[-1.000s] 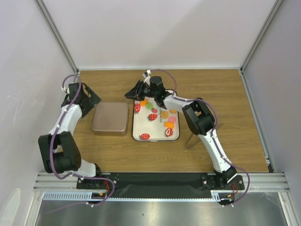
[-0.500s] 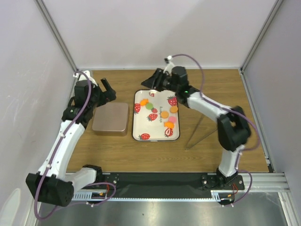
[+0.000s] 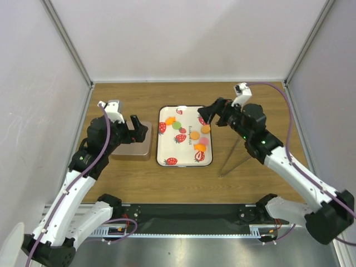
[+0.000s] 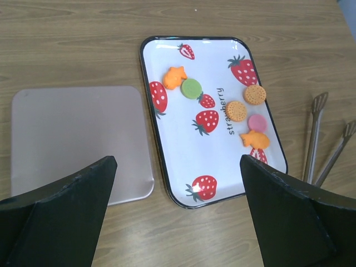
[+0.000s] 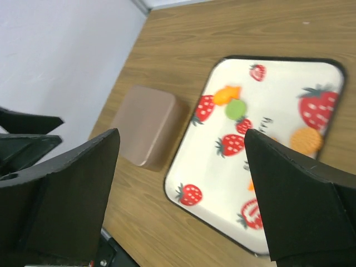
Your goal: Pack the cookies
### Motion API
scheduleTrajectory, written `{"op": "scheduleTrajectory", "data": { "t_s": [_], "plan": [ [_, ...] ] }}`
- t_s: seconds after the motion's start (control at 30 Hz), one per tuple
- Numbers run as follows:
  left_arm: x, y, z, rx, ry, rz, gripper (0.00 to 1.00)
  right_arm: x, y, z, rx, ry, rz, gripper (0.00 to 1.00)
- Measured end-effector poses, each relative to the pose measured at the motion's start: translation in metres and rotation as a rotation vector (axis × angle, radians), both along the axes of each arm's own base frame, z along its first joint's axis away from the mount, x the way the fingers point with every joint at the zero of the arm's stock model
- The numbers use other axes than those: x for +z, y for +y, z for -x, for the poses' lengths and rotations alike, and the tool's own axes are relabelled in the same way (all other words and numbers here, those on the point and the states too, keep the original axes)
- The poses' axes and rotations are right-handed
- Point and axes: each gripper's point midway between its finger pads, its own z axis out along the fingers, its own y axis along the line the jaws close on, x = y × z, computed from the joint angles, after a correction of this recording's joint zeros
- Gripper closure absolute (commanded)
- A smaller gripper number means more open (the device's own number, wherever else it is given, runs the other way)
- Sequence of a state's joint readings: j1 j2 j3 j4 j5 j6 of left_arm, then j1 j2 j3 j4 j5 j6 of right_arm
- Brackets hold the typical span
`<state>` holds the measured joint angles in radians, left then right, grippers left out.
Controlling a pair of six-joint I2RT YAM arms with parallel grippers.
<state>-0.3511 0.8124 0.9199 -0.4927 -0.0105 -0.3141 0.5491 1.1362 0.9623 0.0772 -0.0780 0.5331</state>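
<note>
Left wrist: six cookies on tray; left gripper fingers apart; right gripper, blurred view, seemingly apart.

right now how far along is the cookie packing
Nothing looks packed: six cookies lie on the tray, and the box beside it looks shut. Nothing in hand: left gripper and right gripper are open, empty; the tongs lie untouched. All the packing is left.
</note>
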Motion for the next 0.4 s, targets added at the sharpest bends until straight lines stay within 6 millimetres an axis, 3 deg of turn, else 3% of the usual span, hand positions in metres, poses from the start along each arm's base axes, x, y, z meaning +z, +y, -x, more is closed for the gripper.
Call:
{"op": "scheduleTrajectory", "data": {
  "t_s": [0.2, 0.4],
  "plan": [
    [0.0, 0.003, 0.013, -0.015, -0.043, 0.004, 0.0, -0.006, -0.04, 0.018, -0.13, 0.006, 0.066, 0.0],
    [-0.016, 0.006, 0.018, -0.017, -0.029, -0.015, 0.0, -0.026, -0.062, 0.019, -0.22, 0.049, 0.133, 0.0]
  ]
}}
